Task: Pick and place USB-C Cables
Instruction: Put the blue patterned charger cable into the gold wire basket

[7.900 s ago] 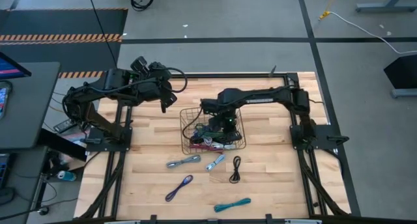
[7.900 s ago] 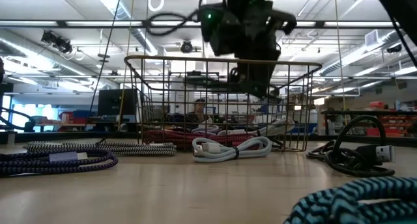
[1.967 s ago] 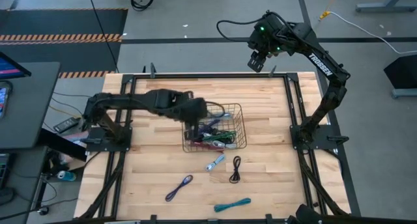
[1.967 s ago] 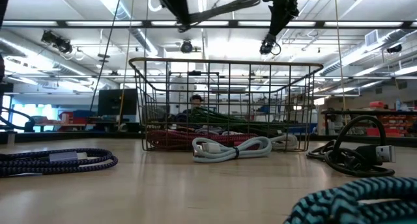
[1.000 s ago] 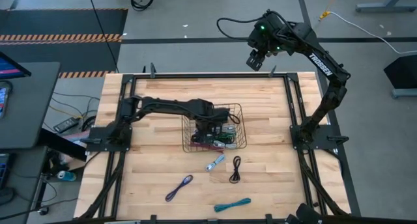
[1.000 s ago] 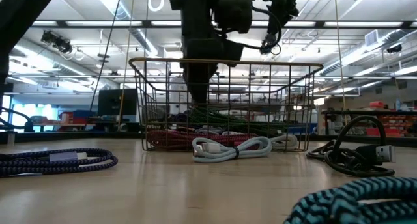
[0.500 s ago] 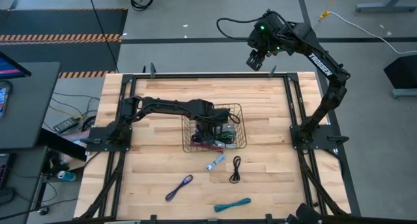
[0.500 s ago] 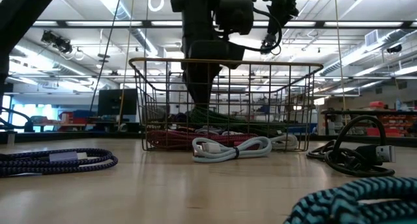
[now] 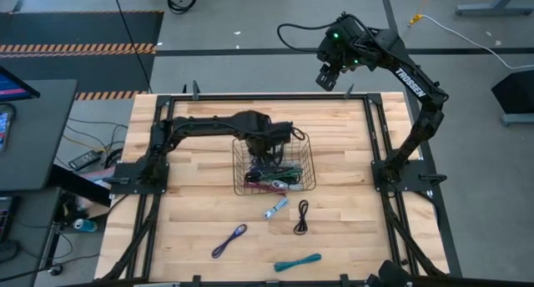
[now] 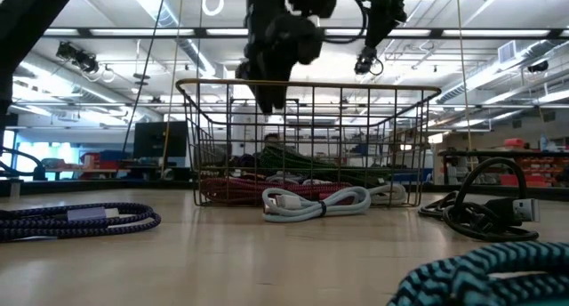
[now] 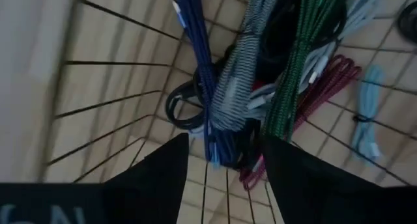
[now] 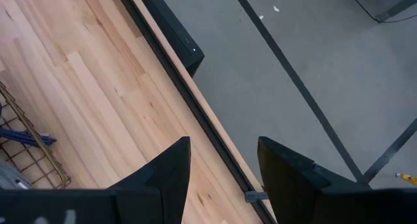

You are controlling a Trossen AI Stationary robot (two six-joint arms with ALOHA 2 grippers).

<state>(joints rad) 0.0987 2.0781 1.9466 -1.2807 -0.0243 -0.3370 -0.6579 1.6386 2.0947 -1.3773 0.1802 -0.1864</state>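
1. Nearest on the light wooden bench (image 9: 183, 212): a teal braided cable (image 9: 298, 262), a purple cable (image 9: 229, 239), a black coiled cable (image 9: 302, 216) and a pale grey cable (image 9: 275, 208), all loose.
2. The dark wire mesh basket (image 9: 305, 145) holds green, maroon, blue and grey cables (image 11: 287, 87).
3. Left hand (image 11: 225, 160) above the basket, fingers spread, empty.
4. Right hand (image 12: 221, 162) raised beyond the bench's far edge, fingers spread.

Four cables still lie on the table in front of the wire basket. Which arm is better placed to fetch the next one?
Probably the left. Its gripper hangs open over the wire mesh basket, near the pale grey cable. The right gripper is raised beyond the table's far edge.
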